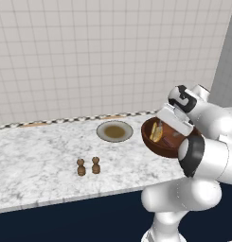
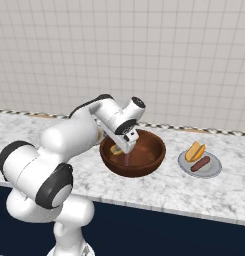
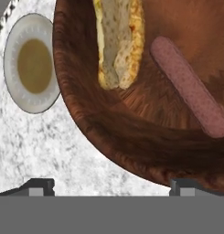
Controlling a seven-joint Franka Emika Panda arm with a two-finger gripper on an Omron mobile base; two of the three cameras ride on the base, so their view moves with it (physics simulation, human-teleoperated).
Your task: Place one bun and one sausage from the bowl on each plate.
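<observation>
The bowl (image 2: 139,159) sits on the marble counter (image 1: 37,160), holding one bun (image 3: 119,41) and one sausage (image 3: 191,89). The gripper (image 2: 125,148) hangs above its rim, jaws spread wide and empty. Beside the bowl, one plate (image 2: 214,170) carries a bun and sausage; the brown-centred plate (image 1: 114,131) on its other side lies bare.

Bowl (image 2: 144,162): deep, glossy reddish-brown, upright on the marble desk between the two plates.
Bowl contents: one split bun (image 3: 119,43) and one sausage (image 3: 190,89), lying apart on the bottom.
Brown-centred plate (image 1: 114,131): flat on the desk, bare, just beside the bowl.
Plain grey plate (image 2: 213,169): carried one bun (image 2: 195,150) and one sausage (image 2: 200,163) side by side.
</observation>
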